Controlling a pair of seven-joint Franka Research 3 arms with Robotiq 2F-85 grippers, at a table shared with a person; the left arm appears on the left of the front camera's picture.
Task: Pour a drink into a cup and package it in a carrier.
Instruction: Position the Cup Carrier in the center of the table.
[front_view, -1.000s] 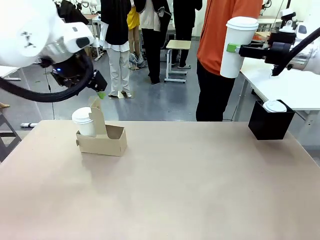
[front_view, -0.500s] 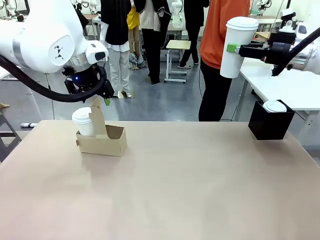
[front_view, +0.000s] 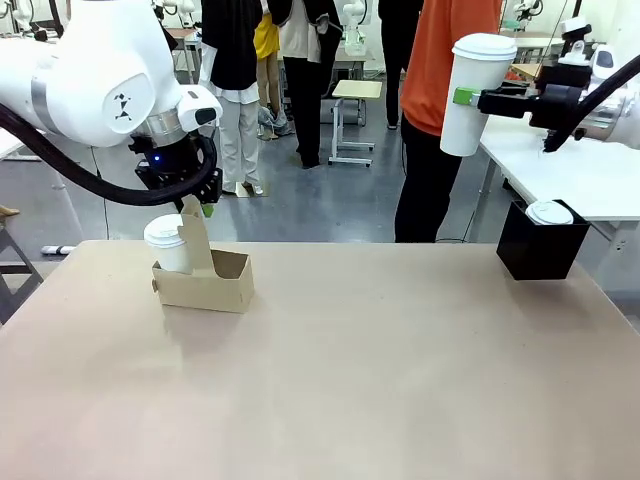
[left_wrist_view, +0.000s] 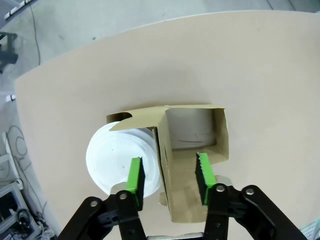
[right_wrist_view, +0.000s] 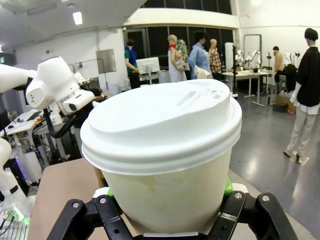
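The brown cardboard carrier (front_view: 205, 283) stands at the table's left with a lidded white cup (front_view: 166, 243) in its left pocket. My left gripper (front_view: 203, 203) hovers just above the upright handle tab. From the left wrist, that gripper (left_wrist_view: 169, 174) is open, its green pads (left_wrist_view: 134, 175) on either side of the tab, with the cup's lid (left_wrist_view: 116, 159) on the left and the carrier's free pocket (left_wrist_view: 192, 131) on the right. My right gripper (front_view: 470, 97) holds a second lidded cup (front_view: 476, 90) high at the right, shut on it (right_wrist_view: 165, 150). The drink's jug is out of view.
A black box (front_view: 538, 250) with a white lid (front_view: 550, 212) on top sits at the table's far right edge. A person in an orange top (front_view: 440, 110) stands beyond the table. Bare tabletop (front_view: 380, 380) stretches between the carrier and the box.
My left arm has swung right and down, bringing its gripper over the carrier's handle tab. The right arm and its cup have stayed still. The person in orange has shifted slightly.
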